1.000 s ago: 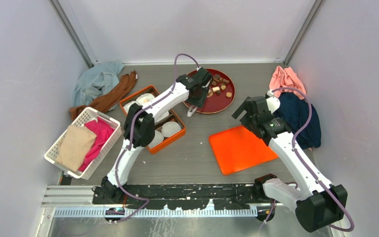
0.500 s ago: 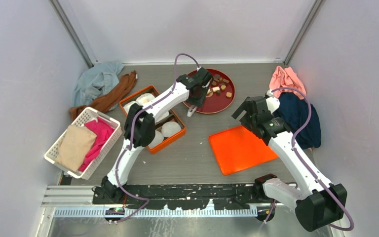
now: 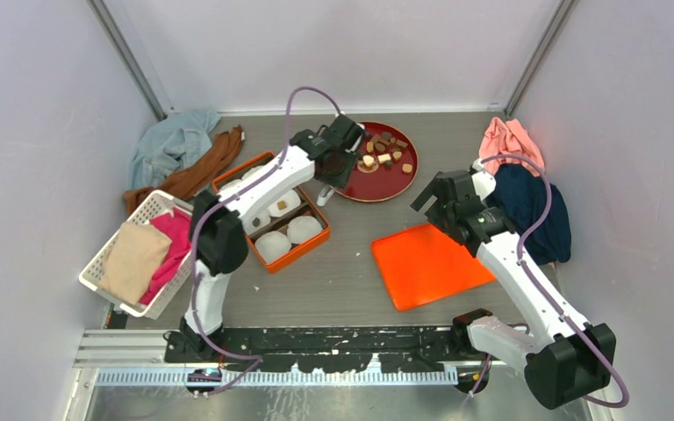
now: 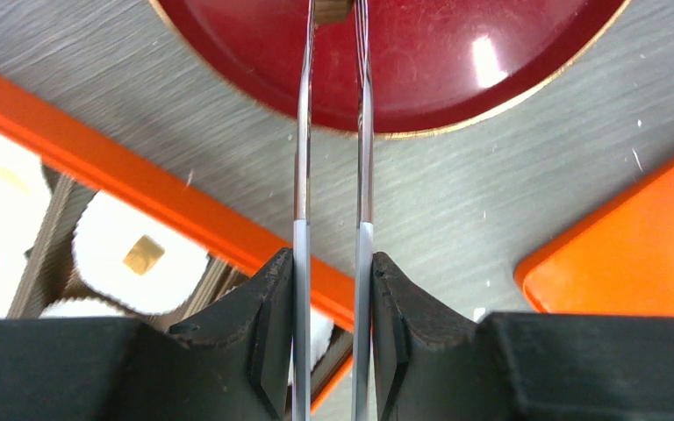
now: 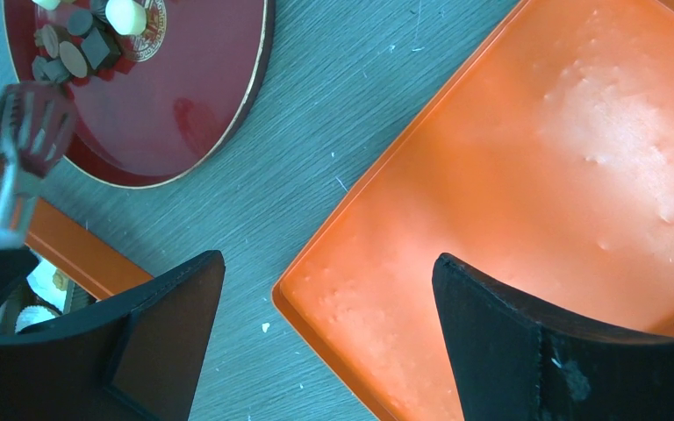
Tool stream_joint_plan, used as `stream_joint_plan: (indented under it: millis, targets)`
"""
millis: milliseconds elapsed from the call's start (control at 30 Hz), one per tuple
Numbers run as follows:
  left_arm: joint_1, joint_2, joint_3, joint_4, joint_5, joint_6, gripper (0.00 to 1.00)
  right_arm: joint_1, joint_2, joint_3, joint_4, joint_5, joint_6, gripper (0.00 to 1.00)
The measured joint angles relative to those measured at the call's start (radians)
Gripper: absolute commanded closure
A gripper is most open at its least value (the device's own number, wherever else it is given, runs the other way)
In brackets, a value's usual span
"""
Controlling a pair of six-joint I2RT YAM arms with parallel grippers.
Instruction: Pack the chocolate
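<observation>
Small brown and cream chocolate pieces [image 3: 384,156] lie on a dark red round plate [image 3: 377,186]; they also show in the right wrist view [image 5: 83,39]. My left gripper [image 3: 329,162] is shut on metal tongs [image 4: 303,132], whose tips reach the plate's near left edge. A small brown bit [image 4: 332,9] shows between the tong tips at the frame's top edge. The orange box [image 3: 303,250] holds white paper cups [image 3: 303,230], at least two with a chocolate piece [image 4: 143,254] in them. My right gripper [image 5: 329,272] is open and empty above the orange lid [image 5: 535,193].
A white basket [image 3: 96,263] with beige and pink cloths stands at the left. Blue and brown clothes [image 3: 180,153] lie at the back left. Pink and navy clothes [image 3: 527,189] lie at the right. A black rail runs along the near edge.
My left arm has risen a little and moved slightly left with the tongs. The right arm has not moved.
</observation>
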Motion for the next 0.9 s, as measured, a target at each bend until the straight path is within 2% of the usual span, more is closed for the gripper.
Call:
stream_joint_plan:
  millis: [433,700,900]
  targets:
    - [0.0,-0.499,-0.432,0.019,-0.023,0.028,1.0,0.0,0.034,0.0,0.025,-0.022,-0.001,0.06]
    - [0.0,-0.685,-0.594,-0.092,-0.023,0.014,1.0,0.0,0.056,0.0,0.04,-0.029,-0.001,0.06]
    - [0.0,-0.823,-0.681,-0.185,-0.029,-0.058,1.0,0.0,0.064,0.0,0.058,-0.037,-0.001,0.06]
